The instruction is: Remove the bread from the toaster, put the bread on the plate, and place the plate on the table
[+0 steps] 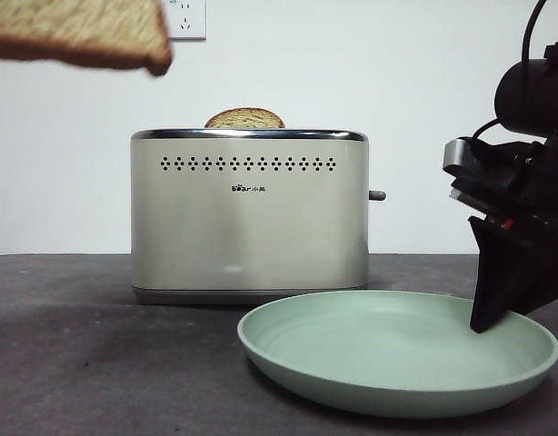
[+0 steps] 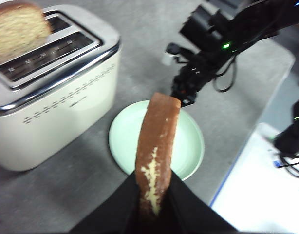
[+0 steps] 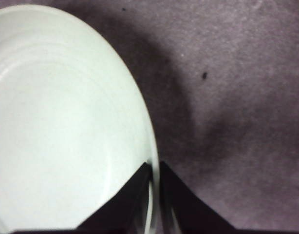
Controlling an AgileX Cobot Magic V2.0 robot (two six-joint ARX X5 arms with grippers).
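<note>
The left hand [image 2: 154,204] is clamped on the bread [image 2: 157,146], held edge-on in the air above the plate [image 2: 125,141], clear of the toaster [image 2: 57,97], where a second slice [image 2: 18,29] still sits in its slot. The right hand [image 3: 154,195] pinches the plate's rim, jaws close together. The plate seems to rest on the table [image 1: 79,345] in front of the toaster. So the bread is midway to the plate; next the plate must come up towards it.
</note>
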